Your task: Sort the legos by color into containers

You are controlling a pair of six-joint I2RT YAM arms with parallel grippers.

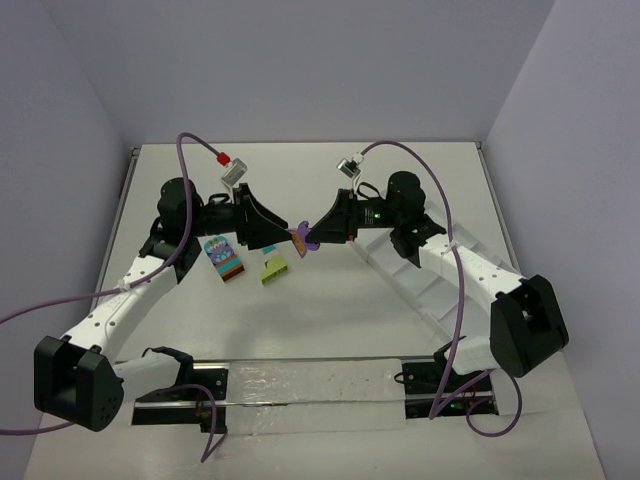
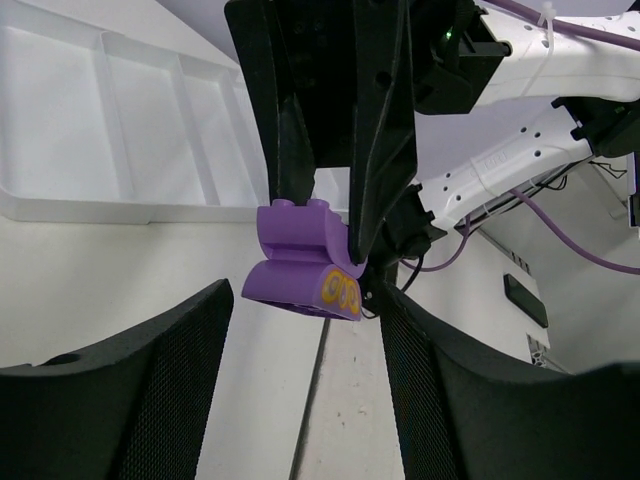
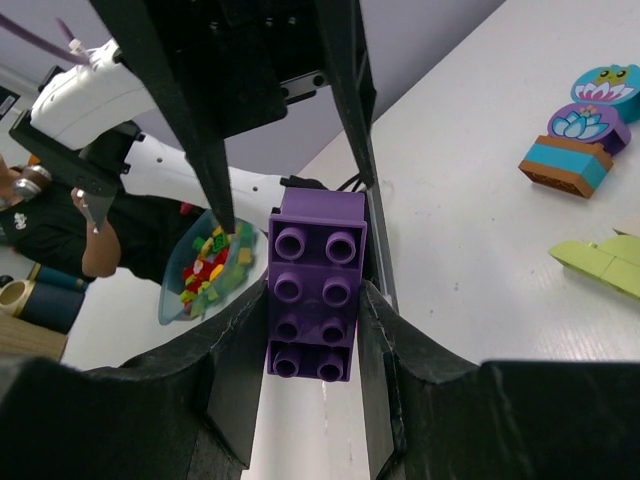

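Above the middle of the white table (image 1: 330, 330) we record, by descending size: one long white plastic tray of rectangular compartments (image 1: 420, 290), lying partly under the right arm (image 1: 470, 270); the left gripper (image 2: 305, 310), its jaws apart and holding nothing; the right gripper (image 3: 312, 288), clamped on the sides of a purple studded plastic brick (image 3: 310, 230) carried in mid-air; one stacked clump of teal, purple and orange-brown bricks (image 1: 225, 258) on the table beside the left arm (image 1: 130, 290); one lime green brick piece (image 1: 273, 268) just beside that clump. Risk, in our judgement: the held brick bears a curved purple piece with a yellow-orange print (image 2: 340, 290), and a skewed pinch from the left jaws could twist the pair out of the right grip and drop it apart from the tray. Position: the brick's free end lies between the left fingers (image 3: 215, 170), one close against its corner, the other apart.
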